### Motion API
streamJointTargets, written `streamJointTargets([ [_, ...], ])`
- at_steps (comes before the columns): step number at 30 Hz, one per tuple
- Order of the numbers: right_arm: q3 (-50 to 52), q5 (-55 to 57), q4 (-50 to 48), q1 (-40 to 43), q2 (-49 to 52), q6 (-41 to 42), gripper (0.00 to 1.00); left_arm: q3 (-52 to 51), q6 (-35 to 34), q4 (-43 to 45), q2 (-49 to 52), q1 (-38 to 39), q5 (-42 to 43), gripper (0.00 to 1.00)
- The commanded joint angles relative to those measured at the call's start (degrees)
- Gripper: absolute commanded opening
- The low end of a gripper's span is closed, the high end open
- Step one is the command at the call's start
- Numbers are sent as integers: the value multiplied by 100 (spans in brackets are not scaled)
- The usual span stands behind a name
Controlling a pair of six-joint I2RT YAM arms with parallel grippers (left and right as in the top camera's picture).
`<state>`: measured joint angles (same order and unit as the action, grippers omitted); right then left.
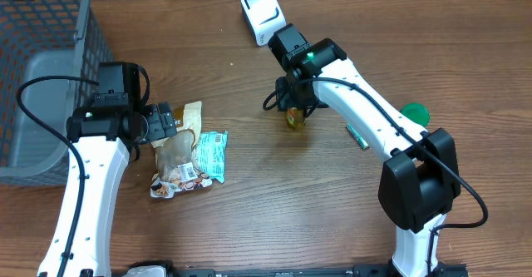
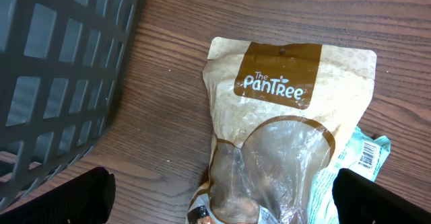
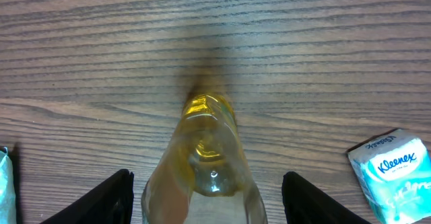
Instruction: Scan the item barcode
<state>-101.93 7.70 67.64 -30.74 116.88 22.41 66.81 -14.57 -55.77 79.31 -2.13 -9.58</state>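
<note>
The grey basket (image 1: 41, 52) sits far left of the white scanner (image 1: 264, 12). Down and left of the scanner, nearer the robot, the left gripper (image 1: 169, 125) hangs with its jaws spread wide above the PanTree pouch (image 2: 283, 116). Just in front of the scanner, the right gripper (image 3: 205, 200) straddles the yellow bottle (image 3: 209, 150), its jaws parted and not clamping it.

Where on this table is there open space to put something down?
Bare wood lies between the snack pouches and the yellow bottle, along the front edge, and between the basket and the white scanner. It is crowded around the pouches and near the green lid.
</note>
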Motion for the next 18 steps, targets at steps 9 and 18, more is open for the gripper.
streamJointTargets([
  [9, 15, 15, -155, 39, -105, 0, 67, 116, 87, -7, 9, 28, 22, 100],
  [18, 35, 17, -90, 39, -103, 0, 66, 116, 87, -7, 9, 28, 22, 99],
])
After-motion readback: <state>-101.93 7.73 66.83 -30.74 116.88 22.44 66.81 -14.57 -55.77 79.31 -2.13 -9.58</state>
